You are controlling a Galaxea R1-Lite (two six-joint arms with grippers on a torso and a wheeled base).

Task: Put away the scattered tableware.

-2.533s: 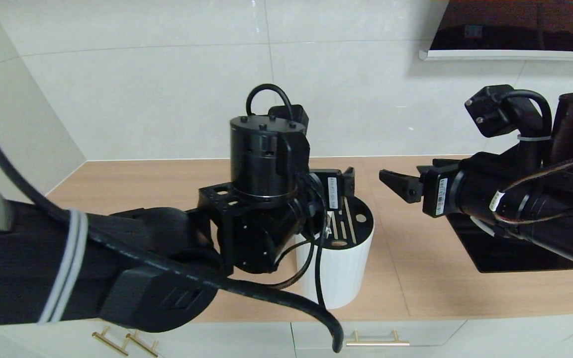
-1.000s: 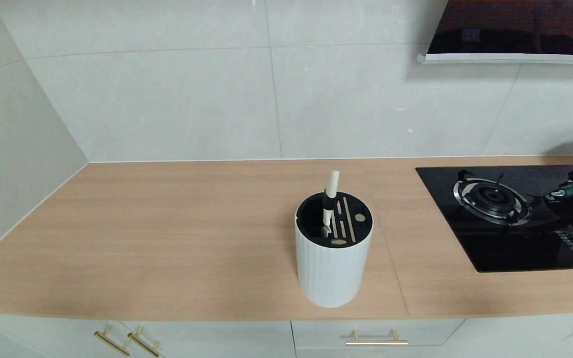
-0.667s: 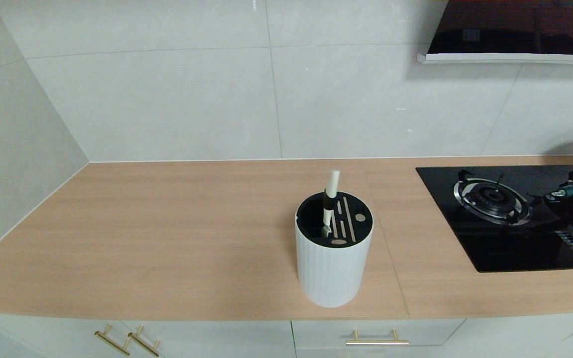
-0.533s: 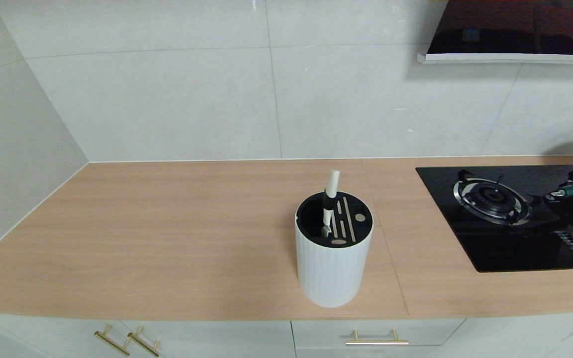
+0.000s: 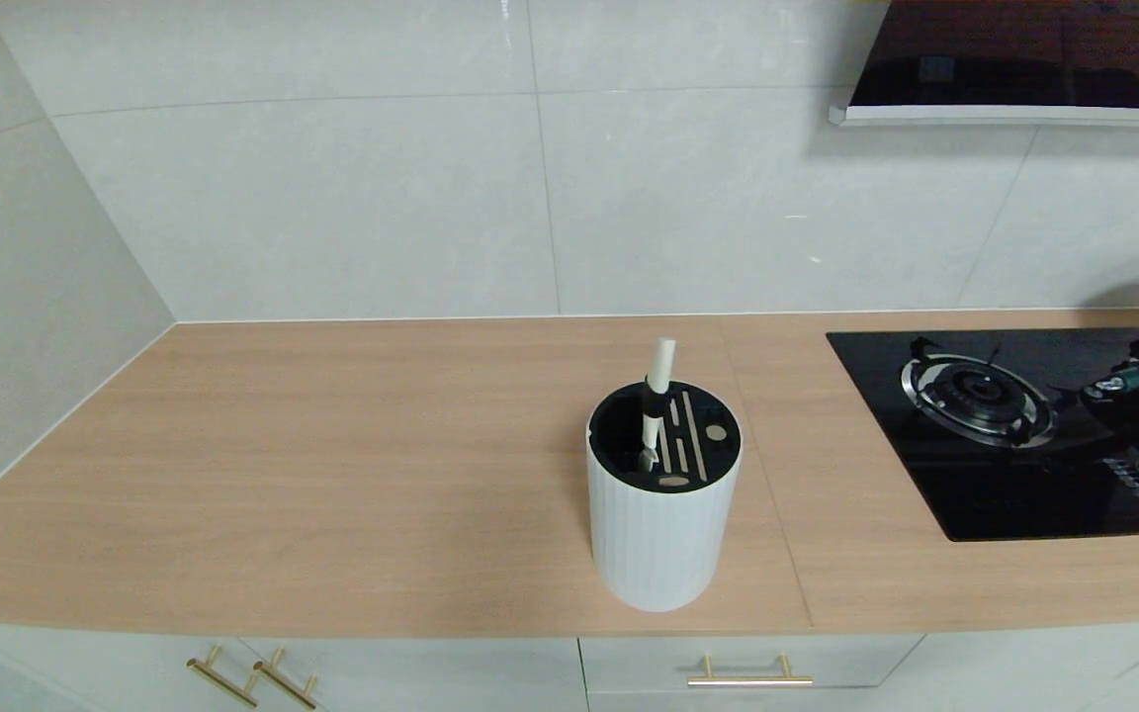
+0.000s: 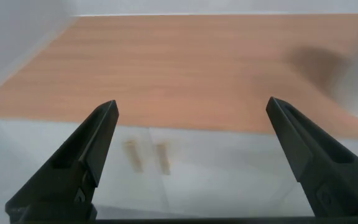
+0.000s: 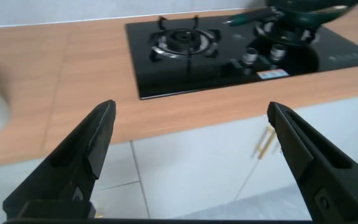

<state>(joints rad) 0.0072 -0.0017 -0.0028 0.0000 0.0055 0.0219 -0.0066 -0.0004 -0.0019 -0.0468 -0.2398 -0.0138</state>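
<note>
A slim utensil (image 5: 656, 396) is seen standing almost upright in the white holder (image 5: 663, 539), set into the black slotted insert beside the open well. Its cream handle end rises above the rim and a black band sits just below it. The working end is sunk low in the holder, so the kind of utensil cannot be told. It is judged to be light, stiff and smooth-skinned, and likely to slip if pinched lightly. If a grasp were needed, the cream handle would best be taken across its thin width, just under the tip, and drawn straight up. With the piece stowed like this, the task is judged to be near its end.

The holder is a tall ribbed cylinder with a matte white wall. It is judged to be easily tipped by a sideways nudge. It stands near the front edge of the pale wood-grain bench (image 5: 332, 475), well apart from the glossy black hob (image 5: 1005, 494) with its round metal burner (image 5: 975, 400).

The left gripper (image 6: 191, 109) is held low before the bench front, its jaws spread wide with nothing between them. The right gripper (image 7: 191, 109) faces the hob, its jaws likewise wide apart and empty.
</note>
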